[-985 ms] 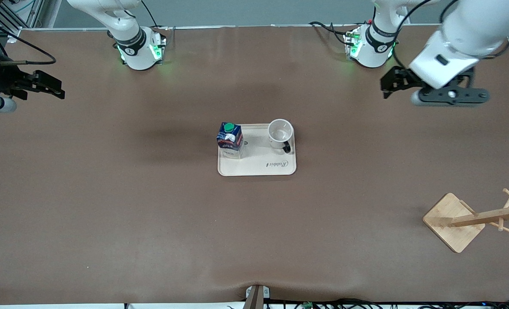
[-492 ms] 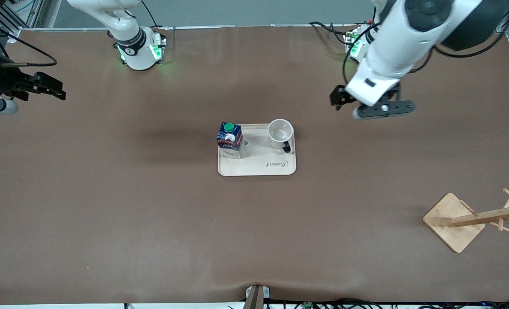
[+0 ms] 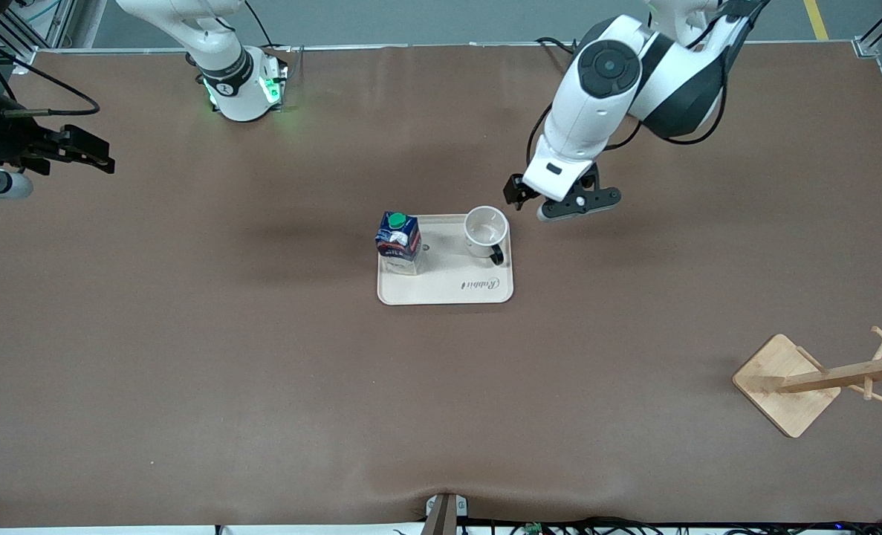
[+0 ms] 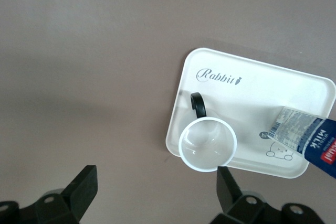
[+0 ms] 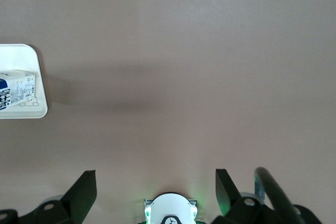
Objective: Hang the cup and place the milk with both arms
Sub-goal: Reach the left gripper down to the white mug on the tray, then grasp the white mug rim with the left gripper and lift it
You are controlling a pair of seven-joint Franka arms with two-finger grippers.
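The white cup [image 3: 485,232] with a black handle stands upright on a cream tray [image 3: 448,286] at the table's middle. The dark blue milk [image 3: 398,241] with a green cap stands on the same tray, toward the right arm's end. My left gripper [image 3: 516,195] is open and empty, over the table just beside the tray's corner by the cup. In the left wrist view the cup [image 4: 207,144], the milk [image 4: 310,140] and the tray [image 4: 247,98] show past my left gripper [image 4: 157,192]. My right gripper [image 3: 84,152] is open and empty, waiting over the right arm's end.
A wooden mug rack [image 3: 786,386] with pegs stands near the front camera at the left arm's end. The right wrist view shows the tray's corner [image 5: 31,111], the milk [image 5: 16,90], my right gripper [image 5: 155,192] and the right arm's base [image 5: 170,211].
My left arm has swung from the left arm's end of the table toward the tray, ending beside the cup. The right arm, cup and milk have not moved.
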